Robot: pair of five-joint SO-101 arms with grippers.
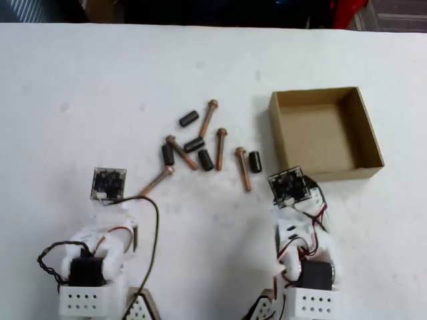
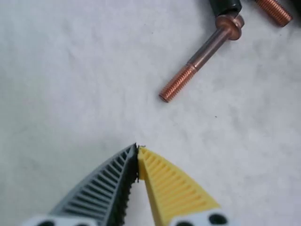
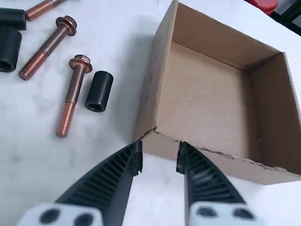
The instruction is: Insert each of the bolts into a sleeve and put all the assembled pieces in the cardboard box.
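Note:
Several copper bolts (image 1: 220,148) and black sleeves (image 1: 205,159) lie loose and unassembled at the table's centre. The cardboard box (image 1: 363,130) stands to their right with nothing in it. My left gripper (image 2: 138,151) is shut on nothing, just above the table, a short way from the threaded end of a bolt (image 2: 202,63). My right gripper (image 3: 159,157) is open a little and holds nothing. It hovers at the near corner of the box (image 3: 155,94), with a bolt (image 3: 70,96) and a sleeve (image 3: 99,91) lying side by side beside it.
Both arms sit at the table's near edge, the left arm (image 1: 93,260) and the right arm (image 1: 303,267), with cables looping off them. The white table (image 1: 100,87) stretches bare to the far and left sides. One torn edge shows along the box's near wall.

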